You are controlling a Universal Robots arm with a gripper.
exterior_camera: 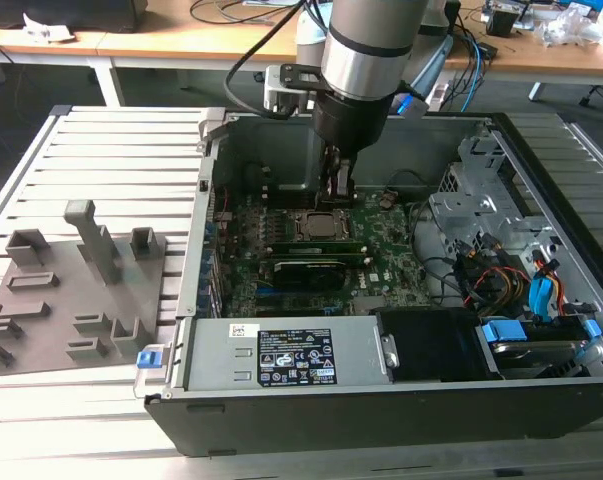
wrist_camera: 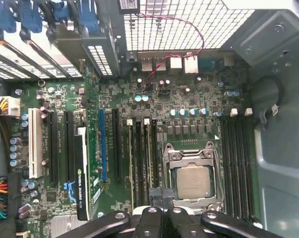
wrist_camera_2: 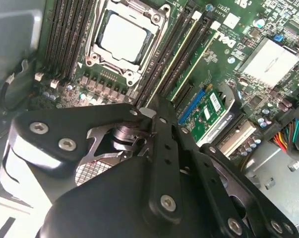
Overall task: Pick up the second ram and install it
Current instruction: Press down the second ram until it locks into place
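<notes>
The gripper hovered over the motherboard beside the processor socket, jaws together; pressing the memory stick evenly along its slot seemed wise.

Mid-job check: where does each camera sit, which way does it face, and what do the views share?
Exterior view: off the arm, above the open computer case, looking down; arm and gripper show.
First wrist view: looks along the gripper onto the motherboard.
Second wrist view: behind the gripper, angled across the board.
All share the processor.
</notes>
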